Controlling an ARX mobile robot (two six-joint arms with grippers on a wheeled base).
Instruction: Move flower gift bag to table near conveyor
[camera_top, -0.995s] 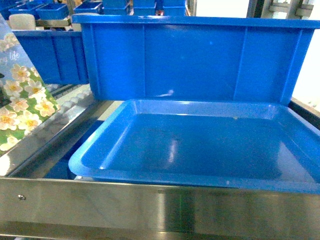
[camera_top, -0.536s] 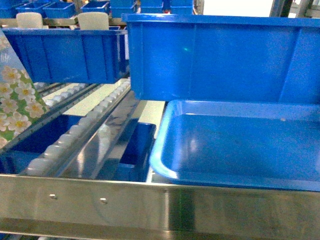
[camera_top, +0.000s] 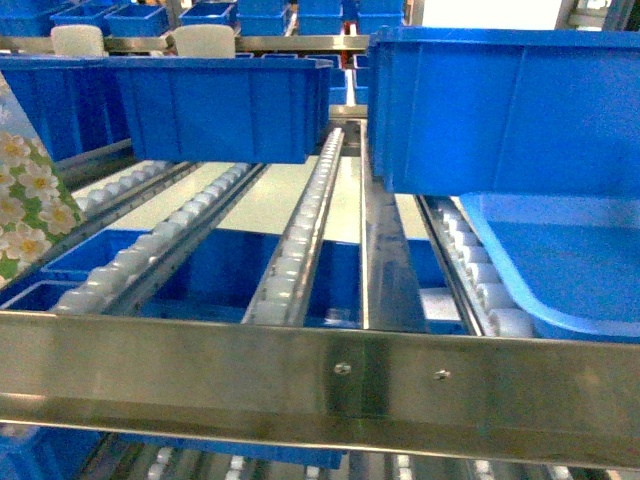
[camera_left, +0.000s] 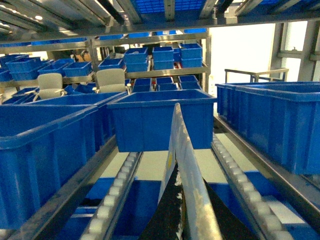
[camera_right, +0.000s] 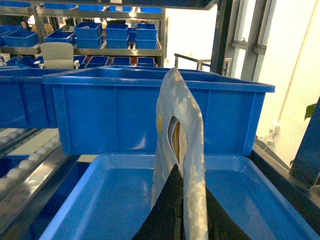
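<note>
Black jaw surfaces fill the bottom edge of both wrist views. In the left wrist view, the left gripper (camera_left: 181, 220) is closed on the upper edge of the flower gift bag (camera_left: 184, 165); the glossy, pale sheet rises edge-on between the two dark jaws. In the right wrist view, the right gripper (camera_right: 186, 212) is likewise closed on the bag, at a section with an oval handle cut-out just above the jaws.

Directly behind the bag in the left wrist view stands a blue plastic bin (camera_left: 159, 120) on the conveyor (camera_left: 116, 192), a steel-framed rack with sloped tracks of small white rollers running either side of the gripper. A larger blue bin (camera_left: 272, 122) sits to the right of this gripper and further blue bins to its left.

Below and ahead of the right gripper lies a shallow blue tray (camera_right: 120, 200). Beyond the tray stands a deep blue bin (camera_right: 125, 115). More small blue bins fill steel shelving in the background of both wrist views, and a pale chair back (camera_right: 56, 54) shows among them.

In the head view neither gripper is visible. The bag's floral side panel, white blossoms on green, shows only at the far left edge. The rack's steel front rail (camera_top: 320, 385) crosses the lower frame, roller tracks recede behind it, and the tray's corner appears at the right, under the deep bin.

The table does not appear in any view.
</note>
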